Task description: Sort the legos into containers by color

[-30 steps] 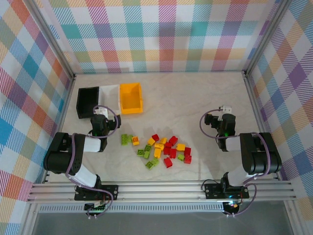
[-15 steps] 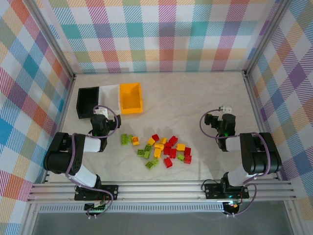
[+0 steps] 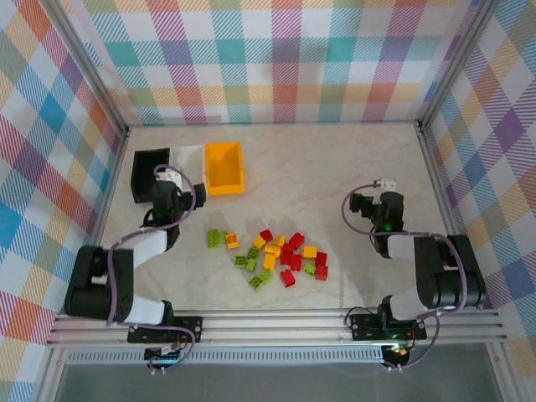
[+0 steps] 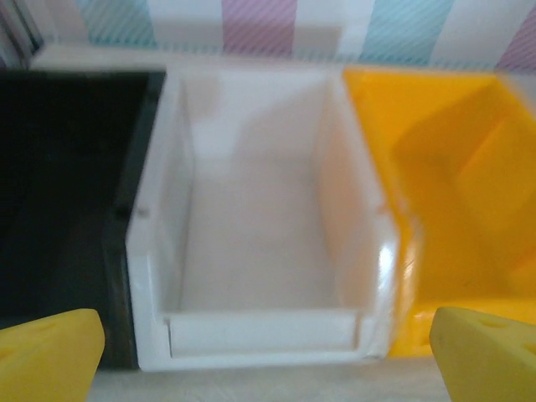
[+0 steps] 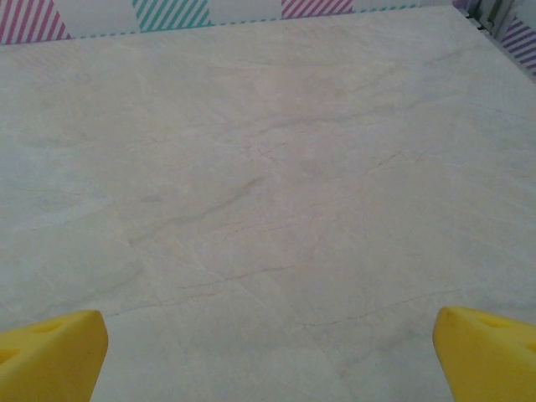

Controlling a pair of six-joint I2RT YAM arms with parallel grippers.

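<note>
Far left, the black bin [image 3: 144,176] sits at the back of the table [image 3: 335,159] with the white bin [image 4: 260,331] pressed against it. The left gripper [image 3: 170,186] hovers right at that white bin's near wall, fingers [image 4: 50,352] spread wide with nothing between them. Next along is the orange-yellow bin [image 3: 224,167], touching the white one. All three look empty.

Centre stage, the legos [image 3: 280,255]: red, yellow and lime green bricks bunched on the table, many touching, none sorted yet.

Over on the right, the right gripper [image 3: 378,193] hangs above bare table, fingers [image 5: 50,352] wide apart and empty too, well clear of the pile.

The worry from here is how tight that pile is. Wide fingers coming down could trap two colours at once or scatter the neighbours. And the left gripper is so near the bins that a forward push would shove them out of line.
</note>
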